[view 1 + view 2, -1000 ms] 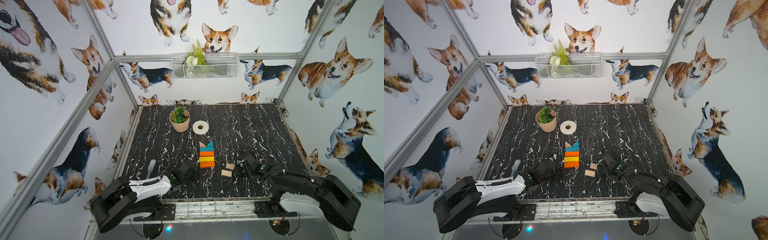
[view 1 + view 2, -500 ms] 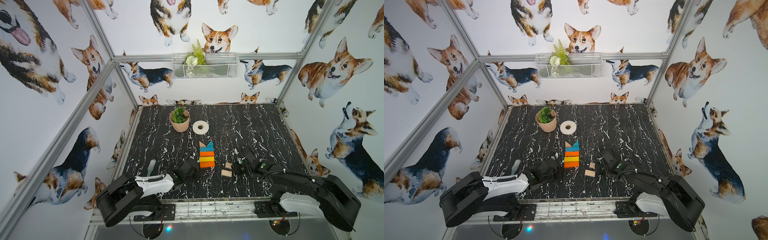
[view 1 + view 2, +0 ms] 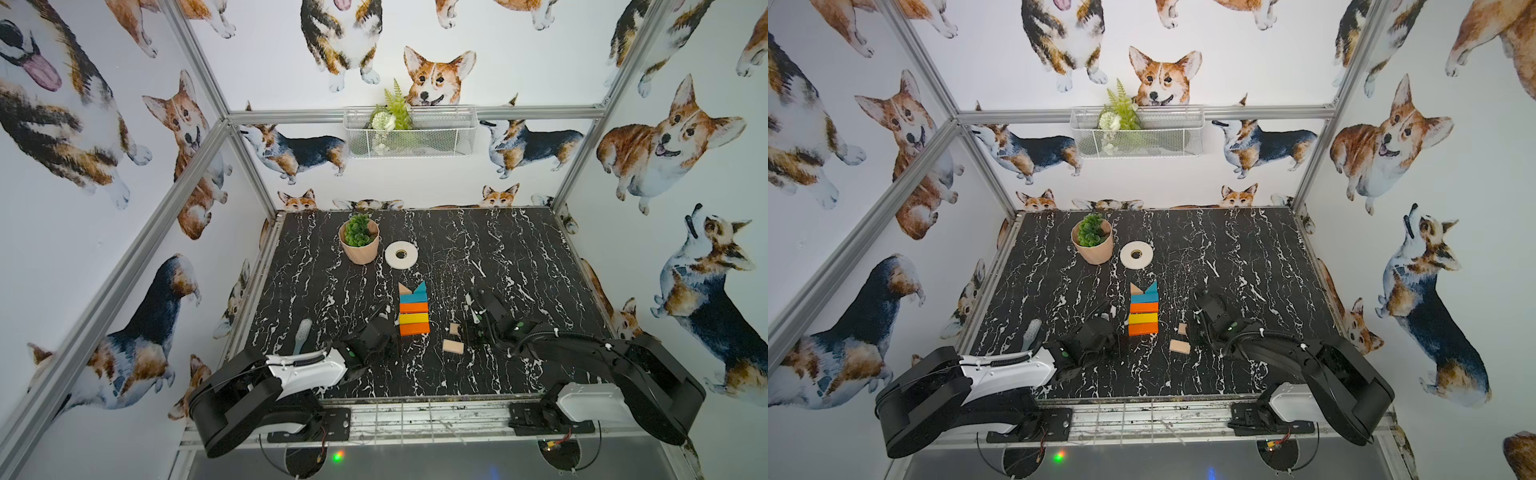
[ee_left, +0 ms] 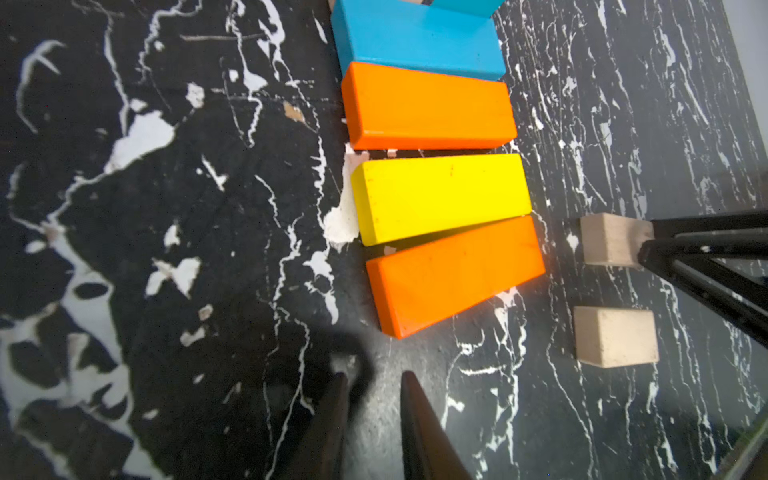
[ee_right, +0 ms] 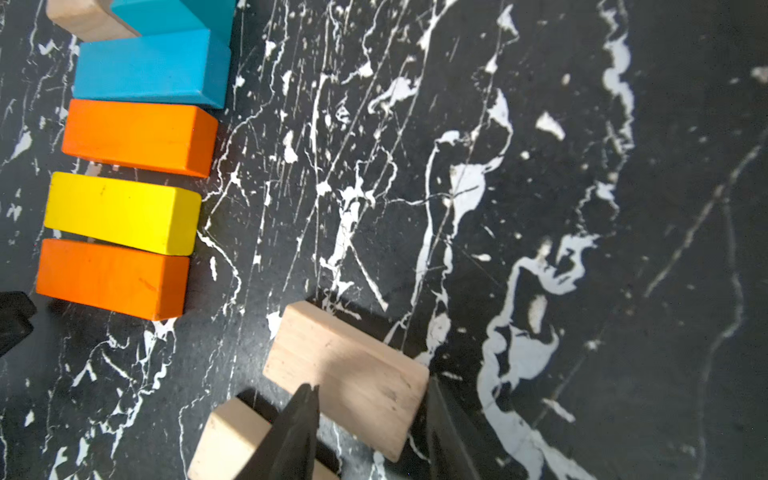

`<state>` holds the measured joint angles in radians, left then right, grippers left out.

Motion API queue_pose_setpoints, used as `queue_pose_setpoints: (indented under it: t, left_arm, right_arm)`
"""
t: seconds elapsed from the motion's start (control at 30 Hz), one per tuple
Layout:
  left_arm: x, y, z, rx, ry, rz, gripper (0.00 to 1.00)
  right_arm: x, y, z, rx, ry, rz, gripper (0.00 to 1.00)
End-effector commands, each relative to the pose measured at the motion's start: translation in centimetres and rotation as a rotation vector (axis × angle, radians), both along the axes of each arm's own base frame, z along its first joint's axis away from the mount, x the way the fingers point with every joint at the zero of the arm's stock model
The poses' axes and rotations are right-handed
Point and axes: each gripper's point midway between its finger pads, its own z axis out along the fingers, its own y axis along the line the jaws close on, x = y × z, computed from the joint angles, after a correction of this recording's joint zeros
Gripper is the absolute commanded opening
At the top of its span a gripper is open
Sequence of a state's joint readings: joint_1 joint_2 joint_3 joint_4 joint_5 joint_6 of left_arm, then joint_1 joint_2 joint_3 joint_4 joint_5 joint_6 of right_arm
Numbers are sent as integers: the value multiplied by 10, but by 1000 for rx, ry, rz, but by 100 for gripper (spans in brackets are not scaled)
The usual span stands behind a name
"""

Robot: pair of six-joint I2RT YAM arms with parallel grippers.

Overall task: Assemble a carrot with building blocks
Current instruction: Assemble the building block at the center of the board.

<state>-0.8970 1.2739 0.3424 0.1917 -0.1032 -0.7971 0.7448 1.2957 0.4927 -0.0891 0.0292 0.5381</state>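
Nearest, the left gripper [image 4: 372, 374] hangs low over the black marbled bench [image 3: 519, 257]. Its jaws are a narrow slit apart and empty, just short of the near orange wooden bar [image 4: 455, 276]. Both wrist views show that bar skewed, meeting the yellow wooden bar [image 4: 440, 197] at one end alone.

Beside this column, apart from it, lie two short blocks. The nearer plain-wood block [image 3: 453, 346] lies free. The farther plain-wood block [image 5: 345, 374] lies between the partly spread jaws of the right gripper [image 5: 370, 382]; whether they pinch it I cannot tell.

Beyond, both top views show the carrot [image 3: 413, 309] running on through a second orange bar [image 3: 413, 307], a teal bar [image 3: 413, 296], a wood triangle [image 3: 403, 288] and a teal triangle [image 3: 420, 286]. Farthest stand a potted green plant [image 3: 359, 241] and a white tape roll [image 3: 401, 254].
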Motion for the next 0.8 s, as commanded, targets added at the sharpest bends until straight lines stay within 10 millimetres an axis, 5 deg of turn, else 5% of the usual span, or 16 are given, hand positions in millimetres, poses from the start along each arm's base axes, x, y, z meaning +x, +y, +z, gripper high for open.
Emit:
queue_pose_setpoints:
  t: [0.0, 0.77]
  left_arm:
    - [0, 3, 0, 6, 4, 14, 26]
    - [2, 6, 3, 26, -12, 17, 26]
  right_arm:
    - [7, 16, 6, 24, -35, 78, 47]
    - [-22, 41, -4, -8, -2, 299, 41]
